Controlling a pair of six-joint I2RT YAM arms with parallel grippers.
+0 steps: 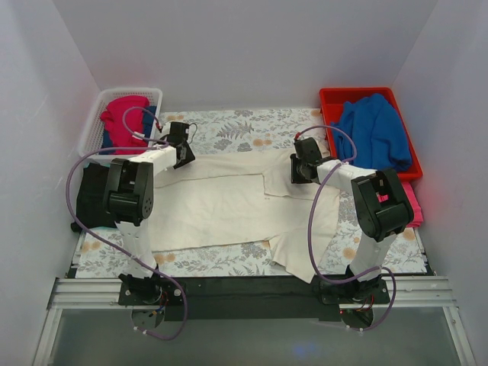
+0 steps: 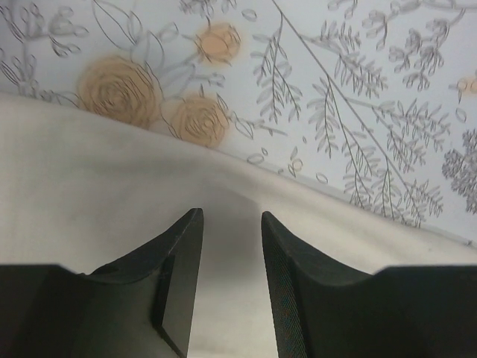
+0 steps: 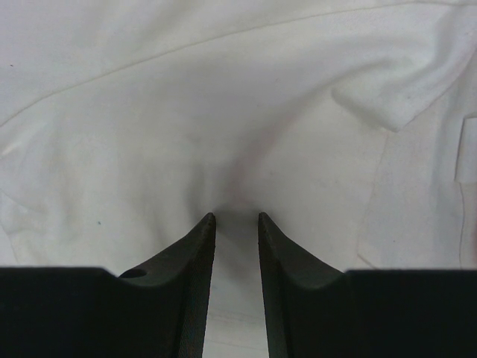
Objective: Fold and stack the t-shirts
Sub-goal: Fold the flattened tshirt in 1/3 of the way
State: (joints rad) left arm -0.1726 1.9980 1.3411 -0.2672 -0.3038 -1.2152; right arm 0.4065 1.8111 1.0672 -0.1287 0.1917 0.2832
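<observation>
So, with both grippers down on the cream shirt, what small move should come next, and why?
Probably keep both grippers down and slide the shirt toward the far side. The left gripper and right gripper are both part open on the cream shirt, which lies spread and unfolded on the tablecloth.

Shirt (image 1: 229, 206) on tablecloth (image 1: 236, 126), between bins

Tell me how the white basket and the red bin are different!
The white basket stands at the far left of the table; the red bin stands at the far right. The basket's walls are open mesh, while the bin's walls are solid. The basket holds a pink cloth; the bin holds a blue cloth. Both are rectangular containers on the flowered tablecloth with crumpled cloth inside.
</observation>
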